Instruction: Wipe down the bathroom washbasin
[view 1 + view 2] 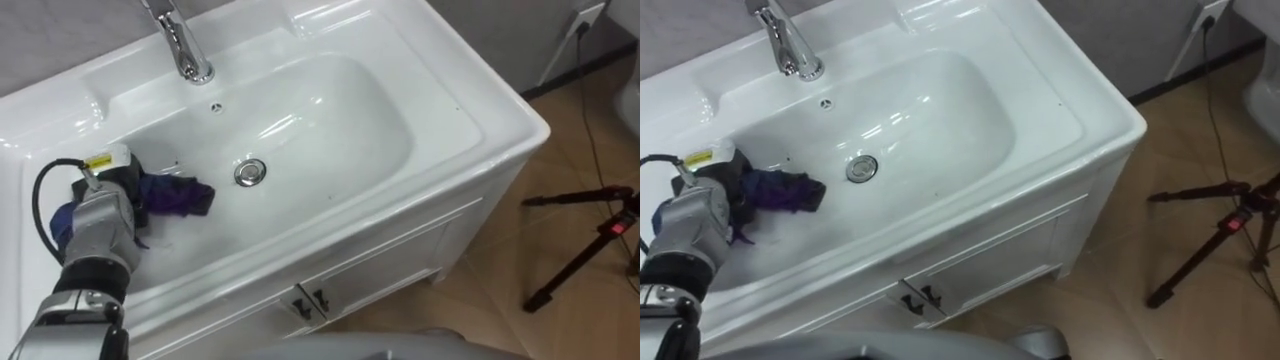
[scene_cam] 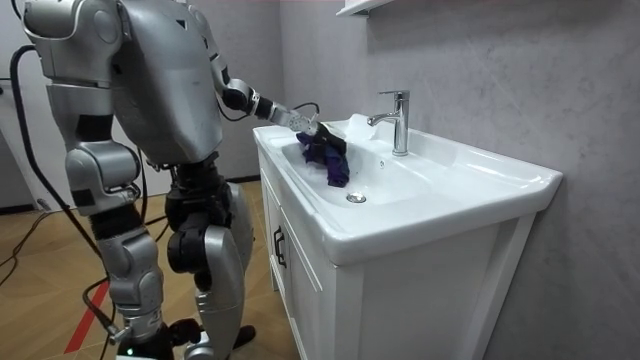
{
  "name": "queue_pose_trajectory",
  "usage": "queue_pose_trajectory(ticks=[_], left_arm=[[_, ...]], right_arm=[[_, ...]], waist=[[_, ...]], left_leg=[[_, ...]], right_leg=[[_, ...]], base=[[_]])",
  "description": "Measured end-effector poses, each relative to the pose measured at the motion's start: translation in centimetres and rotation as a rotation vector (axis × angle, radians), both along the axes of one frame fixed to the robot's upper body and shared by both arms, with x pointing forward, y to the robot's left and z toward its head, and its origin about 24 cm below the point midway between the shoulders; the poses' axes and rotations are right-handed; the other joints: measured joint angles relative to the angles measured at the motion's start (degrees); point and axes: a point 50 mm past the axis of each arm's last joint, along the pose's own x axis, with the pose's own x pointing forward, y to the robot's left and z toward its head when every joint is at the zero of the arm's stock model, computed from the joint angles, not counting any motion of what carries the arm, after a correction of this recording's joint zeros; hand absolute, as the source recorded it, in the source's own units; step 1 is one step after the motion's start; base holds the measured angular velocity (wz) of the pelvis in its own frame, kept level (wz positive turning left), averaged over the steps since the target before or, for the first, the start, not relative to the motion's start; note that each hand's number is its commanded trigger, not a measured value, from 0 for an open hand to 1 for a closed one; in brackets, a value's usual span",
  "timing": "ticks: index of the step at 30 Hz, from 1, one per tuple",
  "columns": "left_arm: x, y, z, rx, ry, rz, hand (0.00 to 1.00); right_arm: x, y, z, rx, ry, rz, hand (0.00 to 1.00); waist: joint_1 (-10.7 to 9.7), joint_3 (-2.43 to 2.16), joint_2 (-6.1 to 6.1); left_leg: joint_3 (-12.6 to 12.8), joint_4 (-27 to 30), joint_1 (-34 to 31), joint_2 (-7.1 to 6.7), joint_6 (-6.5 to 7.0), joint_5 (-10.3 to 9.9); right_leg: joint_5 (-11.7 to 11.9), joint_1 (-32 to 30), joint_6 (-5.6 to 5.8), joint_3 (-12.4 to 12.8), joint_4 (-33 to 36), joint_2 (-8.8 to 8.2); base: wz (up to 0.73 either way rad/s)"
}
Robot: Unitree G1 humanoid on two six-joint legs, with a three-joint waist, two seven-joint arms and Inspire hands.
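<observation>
Your robot's left arm reaches in over the front rim, its left hand (image 1: 108,205) low on the left slope of the glossy white basin (image 1: 330,110). The fingers are closed on the purple cloth (image 1: 178,193), their tips buried in its crumpled folds. The cloth lies just left of the round metal drain (image 1: 250,172). The chrome tap (image 1: 180,45) is cut off at the top edge. The right hand (image 2: 140,325) hangs low at the room view's left.

A chrome faucet (image 1: 183,50) stands upright at the back, close to the grey wall (image 2: 480,60). Below there is a white cabinet (image 1: 400,265) with two dark handles (image 1: 310,300) just beside each other. On the wooden floor (image 1: 500,320) to the right stands a black tripod (image 1: 570,268). A white socket (image 1: 590,15) sits low on the wall, and a white shelf (image 2: 360,8) hangs high above the faucet
</observation>
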Motion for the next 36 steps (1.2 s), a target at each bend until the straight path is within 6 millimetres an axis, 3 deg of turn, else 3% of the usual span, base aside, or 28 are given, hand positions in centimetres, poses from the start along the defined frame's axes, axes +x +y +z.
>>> queue_pose_trajectory(ticks=[5,12,17,20,22,25,29,32,36], left_arm=[[-0.1,-0.2,-0.5,-0.046,-0.043,0.049,1.00],[3.4,-1.0,0.7,-0.121,-0.127,0.133,1.00],[5.7,-1.2,2.3,-0.177,-0.196,0.217,1.00],[6.8,-0.9,3.4,-0.204,-0.236,0.279,1.00],[7.1,-0.4,4.1,-0.192,-0.260,0.309,1.00],[7.7,-0.3,5.0,-0.148,-0.306,0.304,1.00],[8.0,0.2,5.8,-0.124,-0.374,0.345,1.00],[8.2,0.9,6.7,-0.129,-0.433,0.401,1.00],[8.6,1.3,7.8,-0.156,-0.512,0.473,1.00]], right_arm=[[0.0,0.4,-0.2,0.016,0.004,-0.022,0.00],[2.8,1.0,-0.2,0.055,-0.097,-0.122,0.00],[2.7,1.1,-0.3,0.064,-0.089,-0.162,0.00],[2.3,0.9,-0.3,0.059,-0.063,-0.166,0.00],[2.0,0.6,-0.3,0.054,-0.039,-0.173,0.00],[1.6,0.4,-0.2,0.046,-0.015,-0.170,0.00],[2.5,0.4,-0.1,0.036,-0.006,-0.129,0.00],[3.6,0.9,-0.2,0.046,-0.006,-0.090,0.00],[3.4,0.9,-0.2,0.044,0.005,-0.069,0.00]], waist=[[-0.4,0.01,-0.09],[-0.4,0.03,-0.16],[-0.8,0.25,-0.52],[-1.1,0.60,-1.12],[-2.0,1.17,-2.08],[-2.6,1.54,-3.32],[-3.4,1.61,-3.94],[-4.1,2.10,-5.13],[-5.4,1.83,-6.27]], left_leg=[[-0.2,0.2,-0.6,-0.11,0.01,0.0],[-0.3,1.2,-6.6,-0.20,0.69,0.8],[-0.4,1.1,-10.3,-0.40,1.03,1.9],[-0.4,0.9,-12.4,-0.67,1.25,3.0],[-0.3,0.8,-13.2,-0.85,1.42,3.8],[-0.2,2.0,-15.4,-0.70,1.63,4.1],[0.5,3.9,-19.0,-0.15,2.20,4.5],[1.6,4.6,-20.6,0.11,2.75,4.9],[1.7,4.8,-22.0,0.13,2.80,4.9]], right_leg=[[-0.1,-0.6,0.00,-0.1,0.1,-0.17],[0.3,-7.4,0.15,0.5,2.2,-0.31],[0.6,-11.4,0.06,0.2,3.4,-0.52],[0.6,-14.5,-0.02,0.3,5.0,-0.78],[0.5,-15.8,-0.07,0.4,6.1,-0.94],[0.2,-18.1,0.33,0.5,7.4,-0.97],[1.4,-21.4,0.50,1.2,7.7,-0.75],[2.5,-23.5,0.56,1.8,8.3,-0.68],[3.8,-24.9,0.99,2.0,8.3,-0.67]], base=[[0.01],[-0.01],[0.04],[0.00],[0.00],[0.01],[-0.10],[-0.15],[-0.01]])
